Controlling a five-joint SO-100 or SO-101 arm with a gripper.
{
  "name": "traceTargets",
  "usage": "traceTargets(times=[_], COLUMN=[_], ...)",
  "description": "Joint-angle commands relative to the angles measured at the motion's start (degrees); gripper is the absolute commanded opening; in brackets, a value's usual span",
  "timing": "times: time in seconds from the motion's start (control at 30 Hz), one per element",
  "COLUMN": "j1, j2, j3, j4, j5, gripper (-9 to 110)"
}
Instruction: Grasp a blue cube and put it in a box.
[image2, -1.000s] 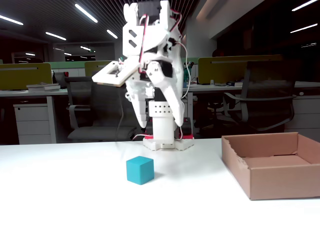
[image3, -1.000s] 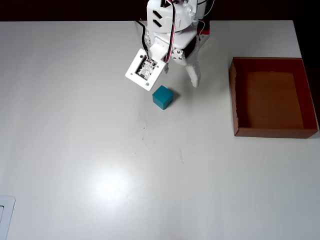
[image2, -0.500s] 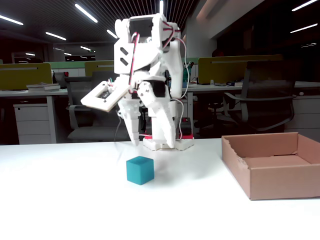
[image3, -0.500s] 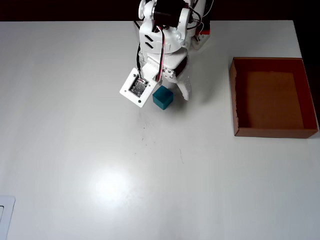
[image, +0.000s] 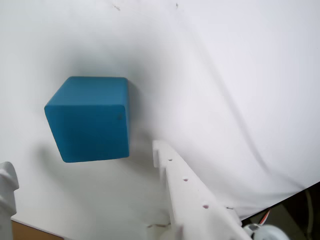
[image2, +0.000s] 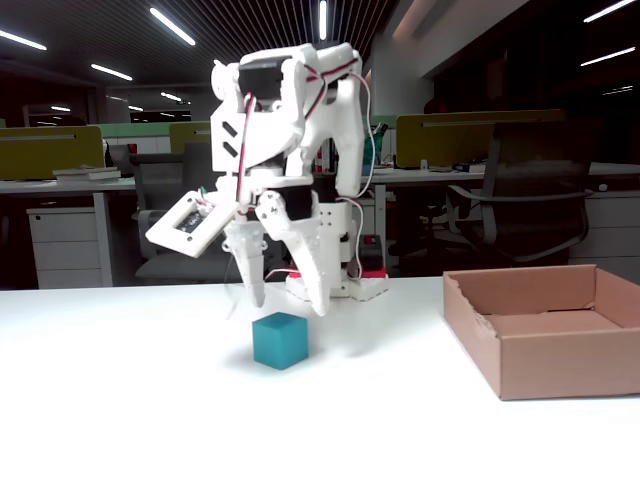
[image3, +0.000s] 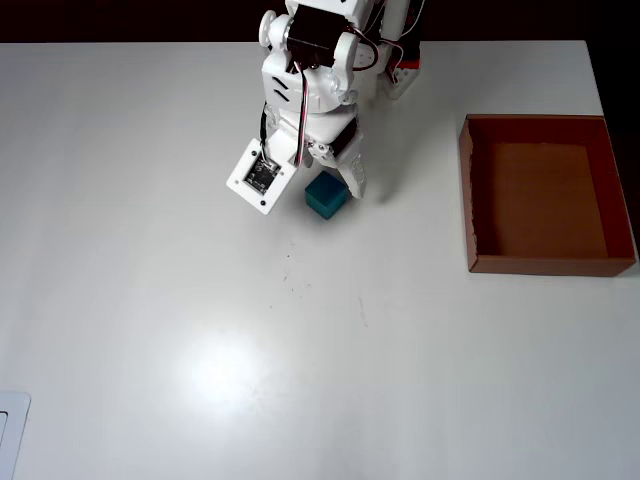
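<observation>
Gripper (image2: 285, 298) is held spread and empty just above the blue cube (image2: 280, 340), arm bent forward over it. Cube's far side is partly hidden overhead; box (image3: 470, 190) lies well apart.

Over the last second the arm has leaned forward from the tabletop's far edge and lowered. Its claw (image2: 285, 297), jaws spread, has dropped from well above to just over the blue cube (image2: 280, 340), with one fingertip (image3: 354, 186) now beside it.

Open-plan office: desk rows (image2: 60, 185), swivel chairs (image2: 530, 200), yellow-green partitions (image2: 50, 150), ceiling strip lights (image2: 172, 25).
</observation>
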Motion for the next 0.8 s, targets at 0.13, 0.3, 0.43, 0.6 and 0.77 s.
traceTargets(times=[0.13, 0.3, 0.43, 0.6, 0.77], j1=[-0.7, -1.2, -1.1, -1.1, -1.1], j2=[-2.6, -2.8, -2.8, -2.8, -2.6], j3=[0.6, 2.5, 4.0, 5.1, 5.1], j4=[-5.4, -6.4, -8.0, -10.2, -10.8], j5=[-0.5, -0.5, -0.5, -0.2, 0.0], gripper=[34, 32, 31, 29, 25])
